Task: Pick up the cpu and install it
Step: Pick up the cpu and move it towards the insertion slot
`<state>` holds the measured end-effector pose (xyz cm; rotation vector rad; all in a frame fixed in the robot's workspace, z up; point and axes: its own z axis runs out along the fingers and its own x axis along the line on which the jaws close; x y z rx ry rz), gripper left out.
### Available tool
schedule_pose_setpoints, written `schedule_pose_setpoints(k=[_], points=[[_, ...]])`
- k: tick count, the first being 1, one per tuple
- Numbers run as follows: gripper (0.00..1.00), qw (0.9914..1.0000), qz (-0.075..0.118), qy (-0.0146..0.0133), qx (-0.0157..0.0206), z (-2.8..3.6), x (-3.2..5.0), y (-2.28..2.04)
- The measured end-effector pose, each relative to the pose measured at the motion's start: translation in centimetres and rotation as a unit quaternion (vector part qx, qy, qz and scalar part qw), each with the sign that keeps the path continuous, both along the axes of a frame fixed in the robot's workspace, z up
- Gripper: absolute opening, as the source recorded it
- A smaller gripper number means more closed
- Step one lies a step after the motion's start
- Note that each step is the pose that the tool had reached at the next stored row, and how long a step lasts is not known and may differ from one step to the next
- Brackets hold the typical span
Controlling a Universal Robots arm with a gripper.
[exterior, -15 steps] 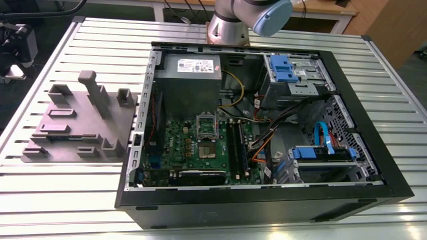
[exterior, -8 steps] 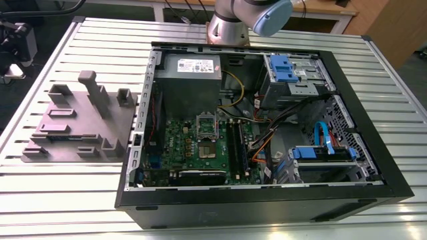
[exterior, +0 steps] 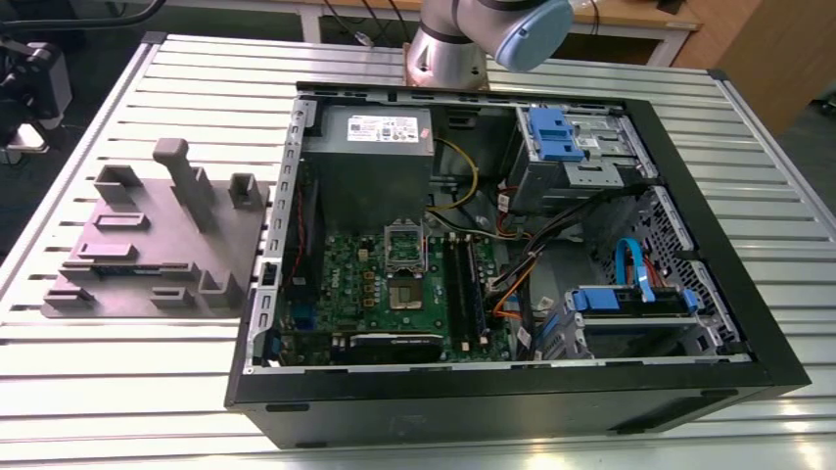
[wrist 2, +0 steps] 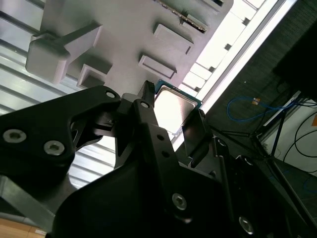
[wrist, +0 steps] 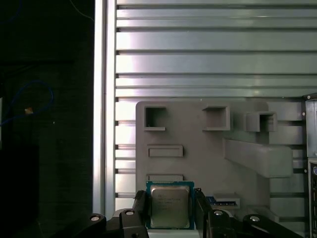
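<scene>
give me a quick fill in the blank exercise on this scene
The hand is shut on the ___.
The motherboard inside the open computer case is ___.
The grey parts holder lies at the exterior view's ___ of the case.
Missing words: cpu; green; left

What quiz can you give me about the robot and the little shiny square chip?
1. True or false: the black gripper holds the small flat square silvery-topped cpu between its fingers.
2. In both wrist views, what is seen beyond the cpu? A) a grey plastic plate with raised blocks B) a red toolbox C) a wooden bowl
3. Fill in: in the exterior view, the grey plate lies on the exterior view's ____ of the open black computer case.
Key: 1 true; 2 A; 3 left.
</scene>
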<state>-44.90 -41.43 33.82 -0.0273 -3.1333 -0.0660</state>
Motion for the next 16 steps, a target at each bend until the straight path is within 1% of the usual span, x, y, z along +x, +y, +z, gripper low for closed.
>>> schedule_pose_setpoints(k=[16], points=[[0.47, 1.00000, 0.000, -0.0001, 0.0000, 0.53, 0.00, 0.00]])
